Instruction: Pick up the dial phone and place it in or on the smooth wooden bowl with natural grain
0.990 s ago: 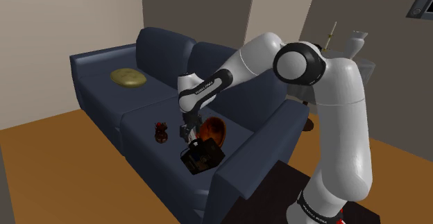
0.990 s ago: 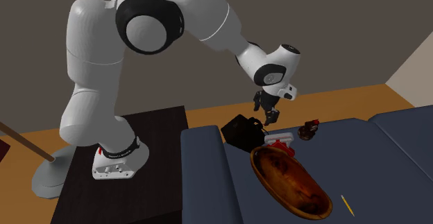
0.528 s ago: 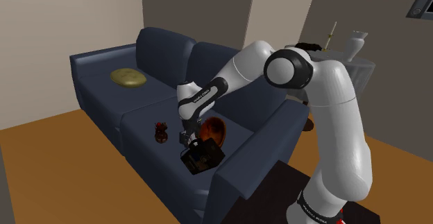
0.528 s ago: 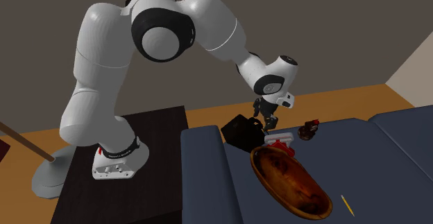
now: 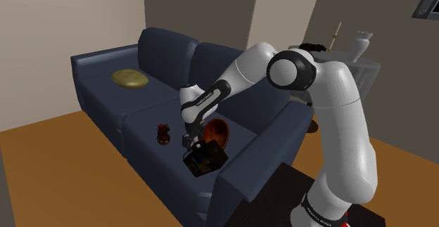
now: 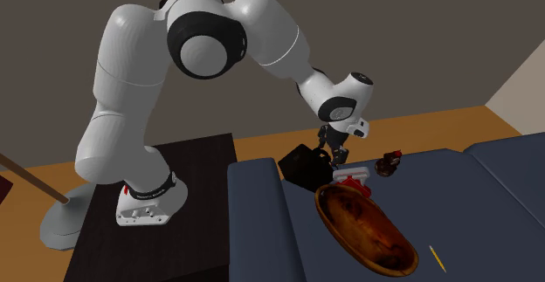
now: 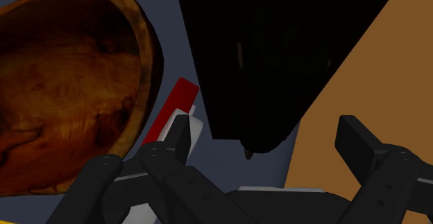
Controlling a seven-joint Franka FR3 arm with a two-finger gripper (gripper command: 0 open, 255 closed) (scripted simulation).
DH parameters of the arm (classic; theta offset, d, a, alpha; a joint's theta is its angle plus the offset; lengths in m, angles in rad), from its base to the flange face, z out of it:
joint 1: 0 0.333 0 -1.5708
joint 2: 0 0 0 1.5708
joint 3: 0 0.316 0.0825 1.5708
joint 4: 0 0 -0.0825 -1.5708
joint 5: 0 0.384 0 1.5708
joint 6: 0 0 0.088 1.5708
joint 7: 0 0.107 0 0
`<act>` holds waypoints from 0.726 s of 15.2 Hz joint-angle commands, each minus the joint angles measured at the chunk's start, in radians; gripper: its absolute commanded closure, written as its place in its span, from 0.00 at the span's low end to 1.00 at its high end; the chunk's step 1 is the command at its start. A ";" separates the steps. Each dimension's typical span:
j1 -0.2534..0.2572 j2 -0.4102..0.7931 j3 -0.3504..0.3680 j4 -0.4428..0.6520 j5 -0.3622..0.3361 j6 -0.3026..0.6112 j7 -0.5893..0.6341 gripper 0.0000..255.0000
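The black dial phone (image 5: 204,159) (image 6: 304,164) sits at the front edge of the dark blue sofa seat (image 5: 141,120). Beside it lies the brown wooden bowl (image 5: 217,131) (image 6: 365,230) (image 7: 62,84), with visible grain and nothing in it. My gripper (image 5: 190,143) (image 6: 336,158) (image 7: 266,129) hovers by the phone's edge facing the small dark red object. It is open. In the wrist view the phone (image 7: 270,56) is a dark mass ahead of the fingers, which stand well apart and do not touch it.
A flat red and white thing (image 6: 354,176) (image 7: 173,108) lies between bowl and phone. A small dark red object (image 5: 163,132) (image 6: 389,163) stands further along the seat. A yellow cushion (image 5: 131,79) rests on the far seat, a pencil (image 6: 435,258) beyond the bowl. Orange floor drops off past the phone.
The arm's elbow has swung and the gripper has come down slightly toward the phone. Phone and bowl have not moved.
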 commanded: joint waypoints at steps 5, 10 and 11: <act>0.000 0.000 0.000 0.000 0.000 0.000 0.000 1.00; 0.000 0.000 0.000 0.000 0.000 0.000 0.000 1.00; 0.000 -0.010 0.001 -0.001 0.001 -0.009 -0.001 1.00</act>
